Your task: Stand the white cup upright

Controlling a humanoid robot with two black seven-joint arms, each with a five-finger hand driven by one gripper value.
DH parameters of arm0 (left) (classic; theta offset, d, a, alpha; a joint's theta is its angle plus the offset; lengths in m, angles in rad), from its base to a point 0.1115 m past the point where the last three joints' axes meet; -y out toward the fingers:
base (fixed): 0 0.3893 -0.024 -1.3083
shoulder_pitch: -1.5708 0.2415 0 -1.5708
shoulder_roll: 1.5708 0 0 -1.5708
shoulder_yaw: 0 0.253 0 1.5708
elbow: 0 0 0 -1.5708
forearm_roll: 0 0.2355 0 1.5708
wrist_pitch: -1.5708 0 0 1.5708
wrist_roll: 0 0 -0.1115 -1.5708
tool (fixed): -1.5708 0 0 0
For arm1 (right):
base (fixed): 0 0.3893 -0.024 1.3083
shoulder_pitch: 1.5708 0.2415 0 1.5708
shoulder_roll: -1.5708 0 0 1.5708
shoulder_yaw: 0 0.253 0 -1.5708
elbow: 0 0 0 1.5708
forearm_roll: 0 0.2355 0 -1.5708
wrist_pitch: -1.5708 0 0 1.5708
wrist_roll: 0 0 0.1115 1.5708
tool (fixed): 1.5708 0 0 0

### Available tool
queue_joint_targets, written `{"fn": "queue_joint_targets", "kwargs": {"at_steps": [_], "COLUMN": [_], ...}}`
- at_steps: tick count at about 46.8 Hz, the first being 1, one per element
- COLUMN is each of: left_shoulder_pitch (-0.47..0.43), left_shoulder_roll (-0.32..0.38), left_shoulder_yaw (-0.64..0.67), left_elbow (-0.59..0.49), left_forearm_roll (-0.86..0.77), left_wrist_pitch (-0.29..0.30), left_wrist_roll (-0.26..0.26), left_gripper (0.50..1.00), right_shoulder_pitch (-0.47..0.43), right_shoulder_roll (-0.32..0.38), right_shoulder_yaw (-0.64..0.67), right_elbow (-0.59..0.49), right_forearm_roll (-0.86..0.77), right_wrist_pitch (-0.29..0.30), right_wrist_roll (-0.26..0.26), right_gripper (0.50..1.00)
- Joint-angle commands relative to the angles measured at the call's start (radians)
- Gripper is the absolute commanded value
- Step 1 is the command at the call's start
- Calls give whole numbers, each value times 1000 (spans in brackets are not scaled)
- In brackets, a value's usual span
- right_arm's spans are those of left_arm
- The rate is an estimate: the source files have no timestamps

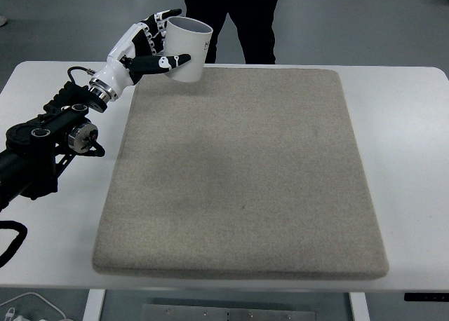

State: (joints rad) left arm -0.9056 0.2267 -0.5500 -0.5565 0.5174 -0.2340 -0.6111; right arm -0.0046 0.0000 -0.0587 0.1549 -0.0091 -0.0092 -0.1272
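white cup (187, 50) sits mouth-up in the left robot hand (149, 49), fingers wrapped around its side, at the far left corner of the grey mat (238, 174) on the white surface (407, 160). person's dark trousers (242, 16) stand behind the surface.
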Motion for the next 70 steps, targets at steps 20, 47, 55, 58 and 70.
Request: {"fn": "queue_joint_targets", "kwargs": {"at_steps": [20,47,55,58,70], "left_shoulder_pitch": [59,111,120,119,120], "left_shoulder_roll": [-67,-81,-102,-110,-119], "left_shoulder_yaw": [8,35,41,41,39], "left_elbow": [15,15,18,20,23], "left_forearm_roll": [6,12,24,24,23], "left_wrist_pitch": [128,165,177,180,183], "left_wrist_roll": [0,0,0,0,0], "left_gripper": [604,623,643,653,850], "right_shoulder_pitch": [0,-2,-2,-2,-3], "right_shoulder_roll": [0,0,0,0,0], "right_shoulder_yaw": [-1,-1,0,0,0], "right_elbow": [0,0,0,0,0], "right_forearm_roll": [1,1,1,1,1], "right_wrist_pitch": [3,8,6,6,6], "right_wrist_roll": [0,0,1,1,1], "right_gripper": [930,930,930,930,930]}}
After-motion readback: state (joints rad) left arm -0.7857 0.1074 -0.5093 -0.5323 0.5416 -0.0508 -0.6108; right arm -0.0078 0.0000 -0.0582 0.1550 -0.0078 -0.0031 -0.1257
